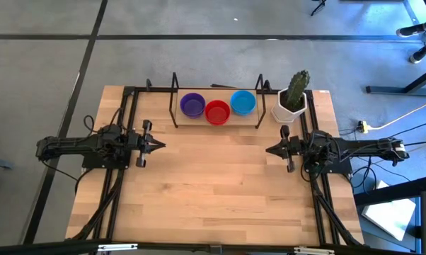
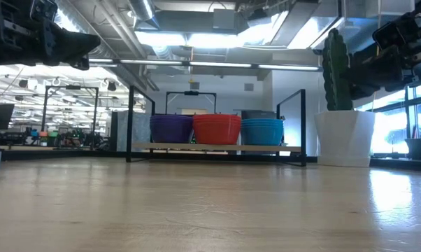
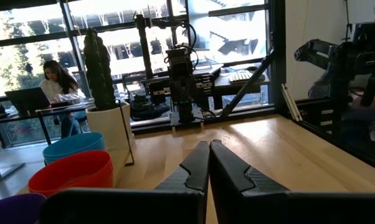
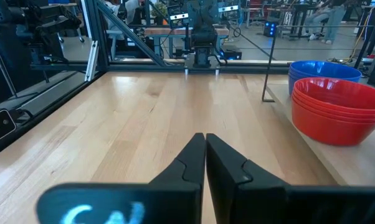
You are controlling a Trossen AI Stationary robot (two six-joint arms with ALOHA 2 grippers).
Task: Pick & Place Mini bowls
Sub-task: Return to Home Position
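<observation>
Three stacks of mini bowls stand side by side on a low wooden shelf point(image 2: 217, 148) inside a black frame at the table's far edge: purple point(image 1: 192, 105), red point(image 1: 217, 112) and light blue point(image 1: 243, 103). In the low view each stack, such as the red one point(image 2: 216, 129), rests on its bottom bowl. My left gripper point(image 1: 162, 145) is shut and hovers level at the table's left, pointing right. My right gripper point(image 1: 268, 149) is also shut and hovers at the right, pointing left. Both wrist views show the fingers closed with nothing between them: left point(image 3: 209, 146), right point(image 4: 204, 138).
A white pot with a green cactus point(image 1: 292, 99) stands at the far right, beside the shelf's black frame point(image 1: 261, 99). Bare wooden tabletop point(image 1: 213, 184) lies between the two grippers and toward the near edge. A person point(image 3: 56, 81) sits at a desk beyond the table.
</observation>
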